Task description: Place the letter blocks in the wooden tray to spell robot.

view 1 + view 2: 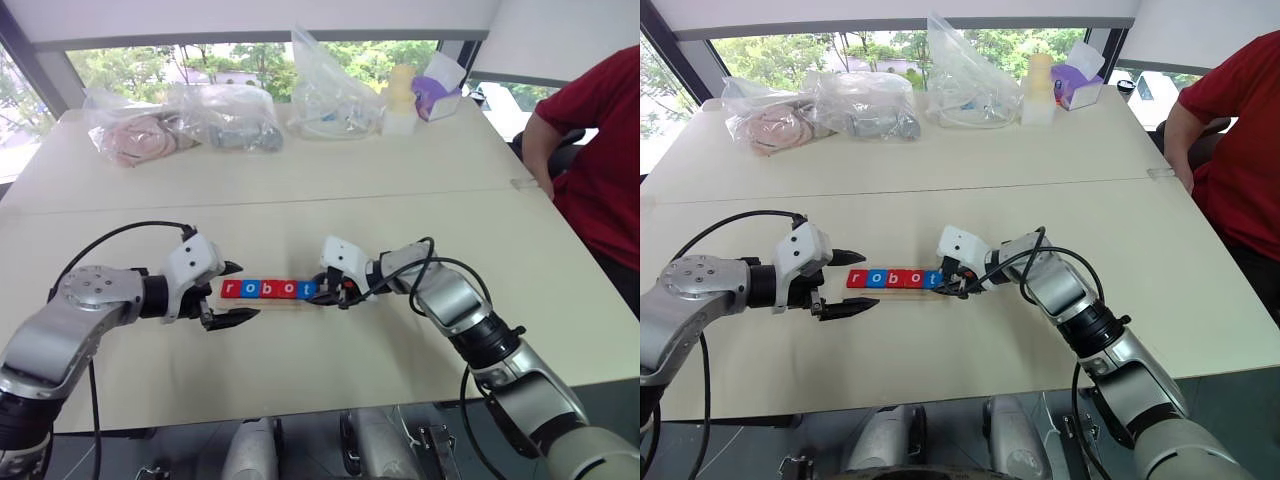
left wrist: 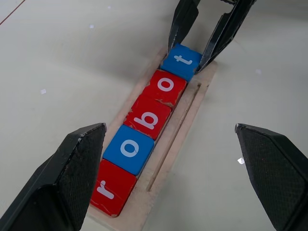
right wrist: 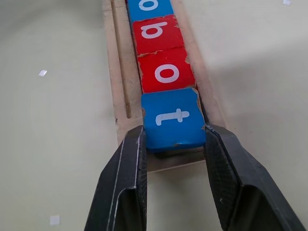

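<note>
Five letter blocks lie in a row in the wooden tray and read r, o, b, o, t. The r, the b and the second o are red; the first o and the t are blue. My right gripper is shut on the t block at the tray's right end, one finger on each side of it. My left gripper stands open at the tray's left end, its fingers apart on either side of the r block and not touching it.
Clear plastic bags with contents, a pale bottle and a purple box stand along the table's far edge. A person in a red shirt sits at the right side. Bare tabletop surrounds the tray.
</note>
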